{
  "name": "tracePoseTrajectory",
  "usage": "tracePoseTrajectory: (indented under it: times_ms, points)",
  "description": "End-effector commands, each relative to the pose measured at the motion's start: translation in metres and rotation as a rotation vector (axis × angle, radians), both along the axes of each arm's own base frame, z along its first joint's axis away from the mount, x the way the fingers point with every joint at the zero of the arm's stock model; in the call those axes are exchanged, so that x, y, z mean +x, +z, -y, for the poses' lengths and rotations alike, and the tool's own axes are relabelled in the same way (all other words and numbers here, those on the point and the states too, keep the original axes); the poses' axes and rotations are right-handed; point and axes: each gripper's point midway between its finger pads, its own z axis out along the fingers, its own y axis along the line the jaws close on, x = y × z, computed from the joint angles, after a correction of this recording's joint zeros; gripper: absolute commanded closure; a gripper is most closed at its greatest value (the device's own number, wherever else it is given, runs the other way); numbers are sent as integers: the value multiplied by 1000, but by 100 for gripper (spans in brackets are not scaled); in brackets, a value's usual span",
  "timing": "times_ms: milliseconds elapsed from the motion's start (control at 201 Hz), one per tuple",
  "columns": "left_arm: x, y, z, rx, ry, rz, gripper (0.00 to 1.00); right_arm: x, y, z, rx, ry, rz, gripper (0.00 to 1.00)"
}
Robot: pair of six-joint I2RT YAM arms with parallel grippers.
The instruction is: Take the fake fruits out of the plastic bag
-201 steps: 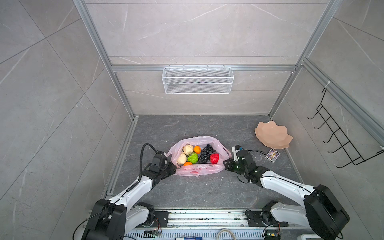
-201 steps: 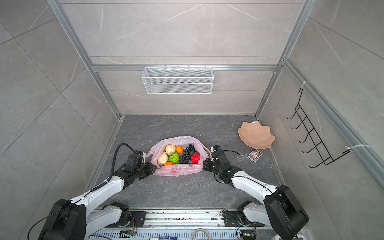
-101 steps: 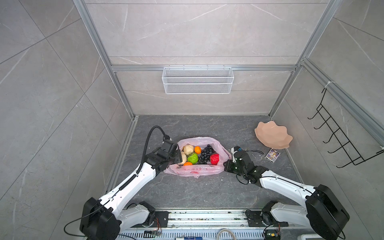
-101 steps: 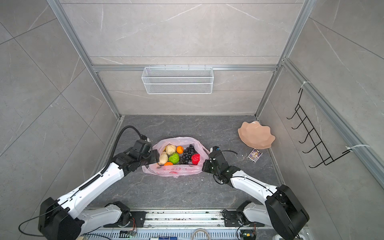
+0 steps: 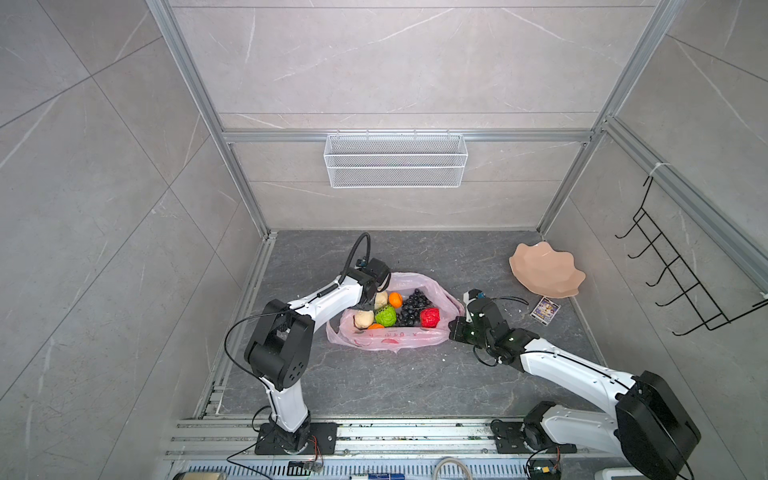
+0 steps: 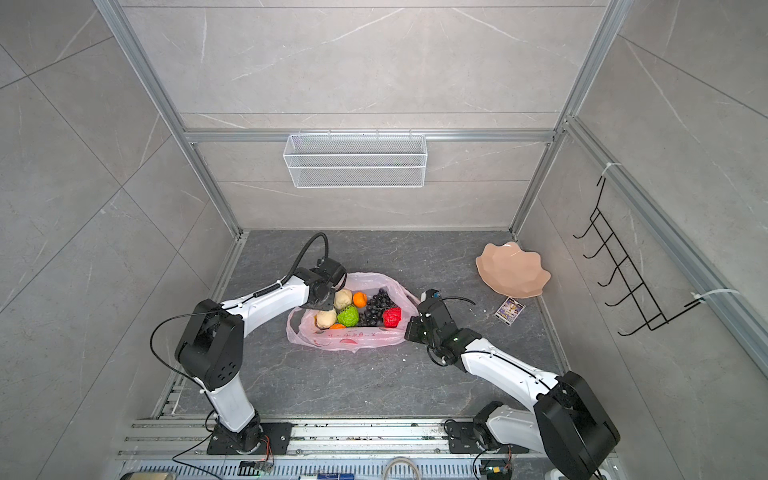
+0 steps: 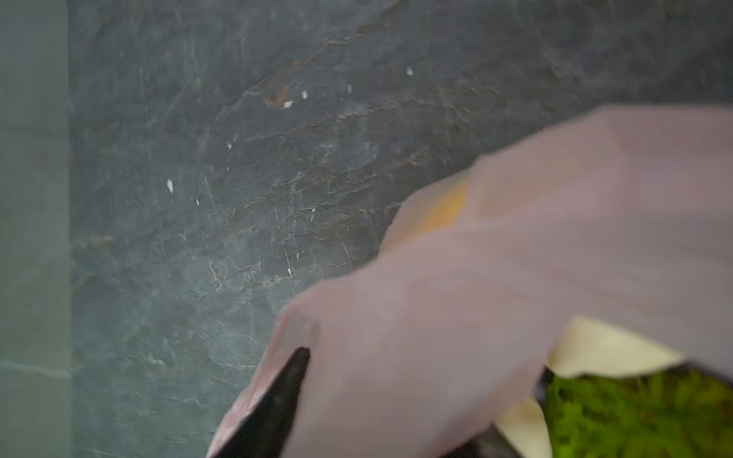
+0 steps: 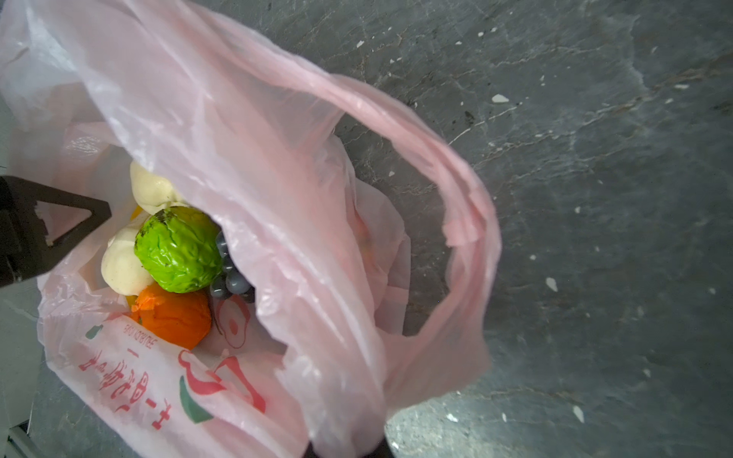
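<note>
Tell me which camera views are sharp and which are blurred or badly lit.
Left wrist view: smeared and soft throughout, with the pink bag and green fruit both out of focus. Right wrist view: crisp on the fruit and the bag's red print, slightly softer on the loop handle. Both top views: sharp and evenly lit, with no strong glare.

The left arm (image 5: 328, 299) and right arm (image 5: 565, 368) were built of white shells joined by bulky black joint housings (image 5: 278, 349). A thick black cable (image 5: 354, 249) was looped at the left wrist; the right gripper (image 5: 453, 330) was moulded black.
</note>
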Motion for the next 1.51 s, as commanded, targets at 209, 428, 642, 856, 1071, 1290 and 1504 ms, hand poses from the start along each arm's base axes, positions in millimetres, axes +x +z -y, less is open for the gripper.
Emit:
tracePoseTrajectory:
  times_ms: [209,428,642,856,1071,1290,1504]
  points:
    - [26,28,-68,-379,235,125,100,38,10,-19,-65,51,39,98]
    - [20,43,-98,-540,353,242,100,81,29,-64,-46,145,72,98]
    - [-16,-3,-61,-586,250,72,100,70,-2,-79,-83,193,7,98]
    - [-34,-15,-61,-572,243,39,100,50,-35,-55,-174,146,-82,96]
    - [-21,-6,-62,-565,248,75,100,49,-54,-46,-241,128,-124,96]
    - [5,8,-76,-591,296,133,100,72,-60,-58,-268,134,-107,96]
    - [34,10,-95,-635,349,167,100,102,-53,-98,-231,187,-73,95]
